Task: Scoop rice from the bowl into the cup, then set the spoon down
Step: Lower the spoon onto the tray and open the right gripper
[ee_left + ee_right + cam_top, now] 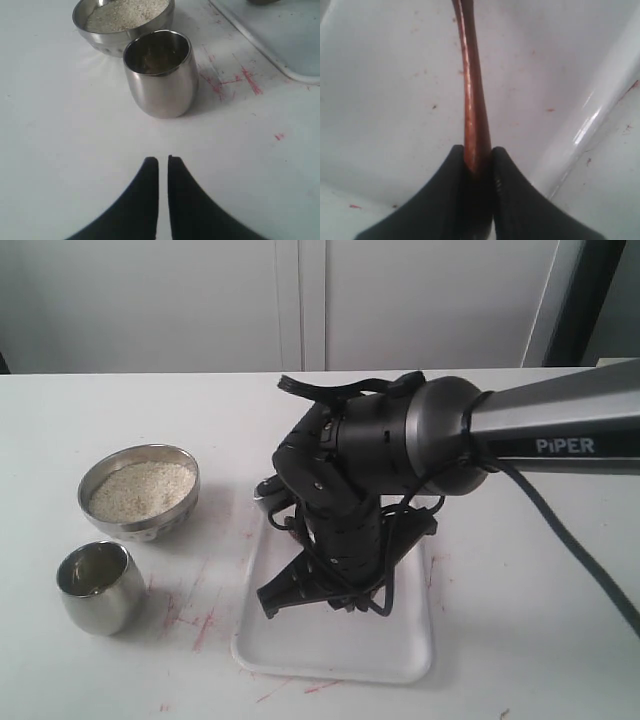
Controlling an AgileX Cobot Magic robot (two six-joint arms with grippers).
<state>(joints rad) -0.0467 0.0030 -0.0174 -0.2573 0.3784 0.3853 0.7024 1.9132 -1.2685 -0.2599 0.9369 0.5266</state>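
The steel bowl (139, 489) holds pale rice (141, 488) at the left of the table. The steel cup (96, 586) stands just in front of it. In the left wrist view the cup (161, 75) is ahead of my left gripper (163, 160), well apart from it, with the bowl (123, 20) behind. That gripper is shut and holds nothing. My right gripper (477, 149) is shut on the handle of the reddish-brown wooden spoon (471, 90), low over the white tray (395, 100). In the exterior view the right arm (350, 490) hides the spoon.
The white tray (400, 650) lies right of the bowl and cup, under the right arm. Its raised rim (590, 120) runs close beside the right gripper. Red marks stain the tabletop (200, 625) between cup and tray.
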